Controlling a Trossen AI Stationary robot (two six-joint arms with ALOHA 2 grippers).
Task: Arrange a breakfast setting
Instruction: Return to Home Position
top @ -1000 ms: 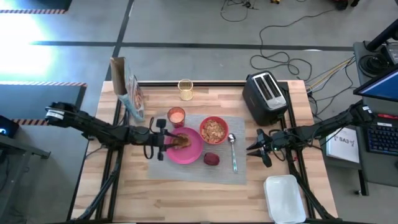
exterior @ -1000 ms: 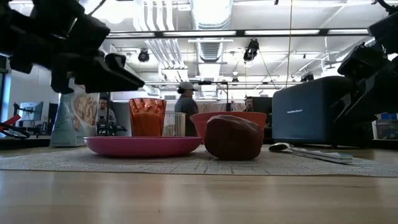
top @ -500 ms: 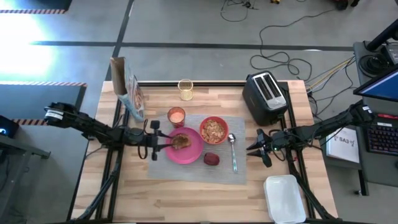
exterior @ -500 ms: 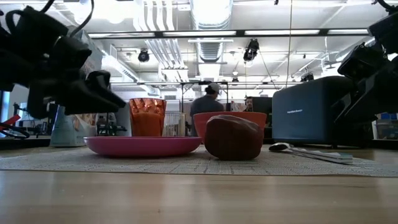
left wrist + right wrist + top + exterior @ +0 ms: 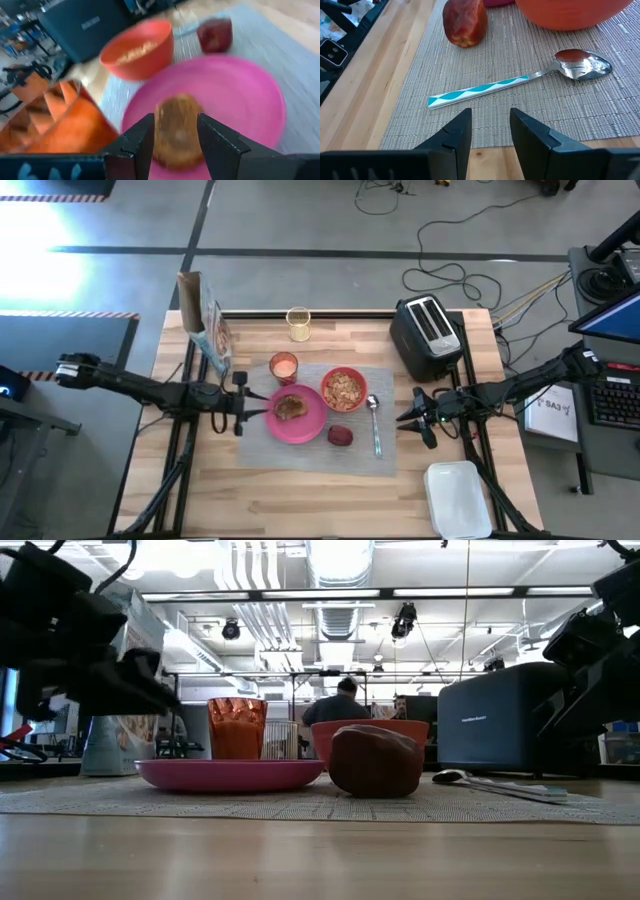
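– Placemat (image 5: 300, 452): is anything judged missing from it?
– Nothing, it seems. The pink plate (image 5: 312, 430) is laid near its middle, with the toast (image 5: 291, 407) on it. The red bowl (image 5: 344, 389) is set just right of the plate and the glass of orange drink (image 5: 284, 366) just behind it. The apple (image 5: 340, 436) lies by its near right edge. The spoon (image 5: 374, 425) is placed right of the plate, past the bowl, probably for easy reach.
– And the fingers?
– The left gripper (image 5: 258, 412) is held just left of the plate, fingers spread and empty. The right gripper (image 5: 402, 420) is parked well to the plate's right, likewise spread, since nothing seems left to be carried.
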